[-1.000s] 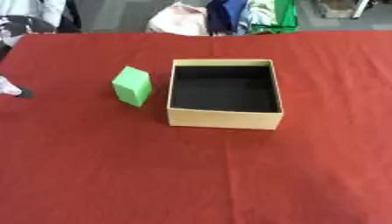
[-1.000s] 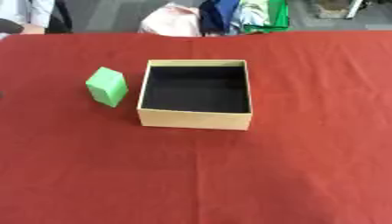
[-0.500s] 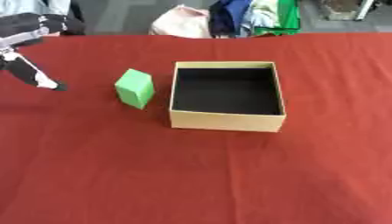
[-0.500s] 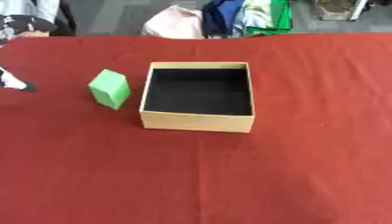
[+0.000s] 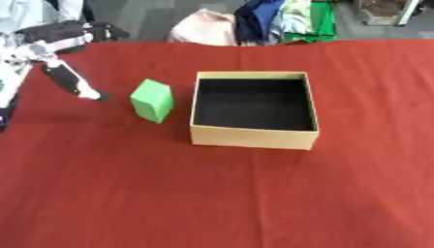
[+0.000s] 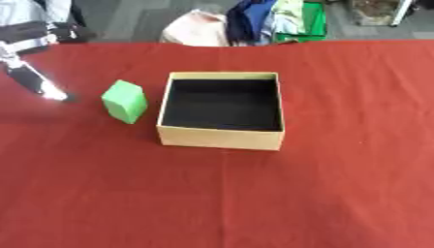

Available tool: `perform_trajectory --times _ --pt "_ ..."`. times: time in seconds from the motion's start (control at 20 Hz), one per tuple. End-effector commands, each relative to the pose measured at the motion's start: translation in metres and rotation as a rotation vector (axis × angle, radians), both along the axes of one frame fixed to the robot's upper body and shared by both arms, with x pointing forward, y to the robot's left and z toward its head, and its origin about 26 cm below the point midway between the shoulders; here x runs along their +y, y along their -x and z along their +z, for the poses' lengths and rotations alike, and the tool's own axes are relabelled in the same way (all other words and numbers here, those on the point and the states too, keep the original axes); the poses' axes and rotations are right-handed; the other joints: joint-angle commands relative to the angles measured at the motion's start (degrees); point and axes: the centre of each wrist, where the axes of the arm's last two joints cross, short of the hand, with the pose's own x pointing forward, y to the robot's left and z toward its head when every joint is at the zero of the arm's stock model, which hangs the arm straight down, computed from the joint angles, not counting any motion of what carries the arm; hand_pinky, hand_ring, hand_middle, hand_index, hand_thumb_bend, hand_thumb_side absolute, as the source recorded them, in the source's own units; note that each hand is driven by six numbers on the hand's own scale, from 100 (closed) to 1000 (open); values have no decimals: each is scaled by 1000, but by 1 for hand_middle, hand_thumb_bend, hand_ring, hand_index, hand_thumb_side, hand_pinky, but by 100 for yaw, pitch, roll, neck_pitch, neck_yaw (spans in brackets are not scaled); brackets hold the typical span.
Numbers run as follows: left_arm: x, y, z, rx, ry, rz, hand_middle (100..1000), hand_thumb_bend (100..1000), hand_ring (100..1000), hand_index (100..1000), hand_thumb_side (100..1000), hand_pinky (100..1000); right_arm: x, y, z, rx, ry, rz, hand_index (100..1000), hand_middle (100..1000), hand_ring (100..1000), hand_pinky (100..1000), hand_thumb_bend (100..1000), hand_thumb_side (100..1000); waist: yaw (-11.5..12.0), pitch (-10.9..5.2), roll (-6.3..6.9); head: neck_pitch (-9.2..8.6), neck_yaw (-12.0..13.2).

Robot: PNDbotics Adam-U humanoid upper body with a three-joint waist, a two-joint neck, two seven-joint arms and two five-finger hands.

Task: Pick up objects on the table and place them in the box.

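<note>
Red cloth (image 5: pixel 212 193) is spread over the whole bench, and two task things are set on it toward the far middle. A tan cardboard box (image 5: pixel 254 137) is seen open at the top, with a dark inside in which nothing can be made out. A green block (image 5: pixel 152 100) is stood upright just beside the box's left wall, apart from it by a narrow strip of cloth, with one corner turned toward the camera.

At the upper left the left robot hand (image 5: pixel 59 72) is seen above the cloth, near the far left edge of the bench. Its fingers (image 5: pixel 72 83) are spread apart, one pointed to the right along the far edge and another down and to the right, toward the block, with the tips a little apart from the block and touching nothing. Nothing is held in it. A faint shadow is cast on the cloth below it.

The right robot hand is shown in neither view.

Beyond the far edge of the bench, a heap of clothes (image 5: pixel 263 22) in pink, dark blue and green is seen on the floor. White cloth at the upper left corner cannot be made out further.
</note>
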Motion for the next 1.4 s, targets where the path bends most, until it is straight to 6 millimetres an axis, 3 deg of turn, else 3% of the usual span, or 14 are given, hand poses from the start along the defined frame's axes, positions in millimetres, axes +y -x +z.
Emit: perform_trajectory --times 0.05,0.35,0.85,1.4 --pt "-7 0 17 95 -341 -237 920 650 907 1000 169 894 1 2 8 -28 6 10 806 657 659 641 100 392 -13 -74 76 -70 46" --pt "-19 -6 10 133 -368 -263 919 642 905 1000 190 894 2 3 8 -34 1 15 805 654 656 641 100 395 -60 -71 95 -73 90" --pt "-14 -12 -11 219 -461 -223 918 671 909 1000 161 890 1 4 7 -35 -3 17 806 651 654 640 100 399 -119 -76 175 -28 112" --pt "-16 -20 -23 265 -509 -193 918 637 904 1000 139 889 2 4 6 -35 -13 28 806 649 653 640 100 401 -206 -50 204 -71 246"
